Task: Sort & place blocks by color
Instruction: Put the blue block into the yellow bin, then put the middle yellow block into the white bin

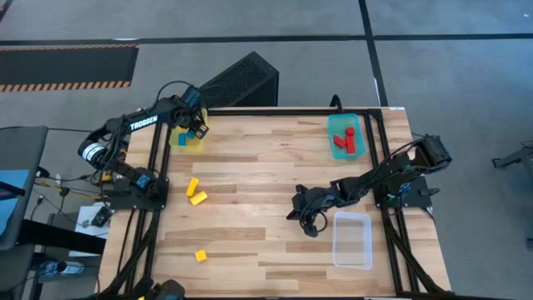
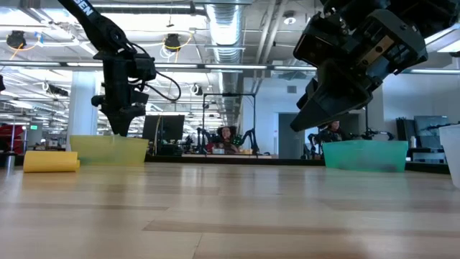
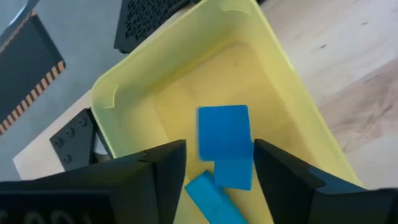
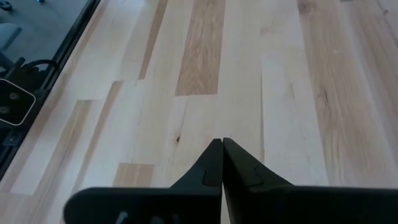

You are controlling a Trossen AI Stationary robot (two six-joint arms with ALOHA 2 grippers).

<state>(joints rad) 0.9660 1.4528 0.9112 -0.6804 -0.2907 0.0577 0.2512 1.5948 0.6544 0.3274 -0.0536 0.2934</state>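
Three blocks [image 3: 224, 140] lie in the far-left bin [image 3: 186, 74], with more blocks [image 1: 345, 140] in the far-right bin [image 1: 331, 125].

3 bins are sitting on the table: 1 yellow bin [image 1: 188, 143] at upper left, 1 teal bin [image 1: 346, 136] at upper right, 1 clear bin [image 1: 352, 241] at lower right. 3 yellow blocks [image 1: 197, 197] are lying loose at left. 3 blue blocks [image 3: 224, 132] are showing inside the yellow bin. Red blocks [image 1: 345, 140] are lying in the teal bin, count unclear.

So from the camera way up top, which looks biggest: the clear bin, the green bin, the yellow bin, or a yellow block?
Largest to smallest, in the high view:
1. Clear bin
2. Green bin
3. Yellow bin, though the left arm hides part of it, so that spot is unsure
4. Yellow block, much smaller than any bin
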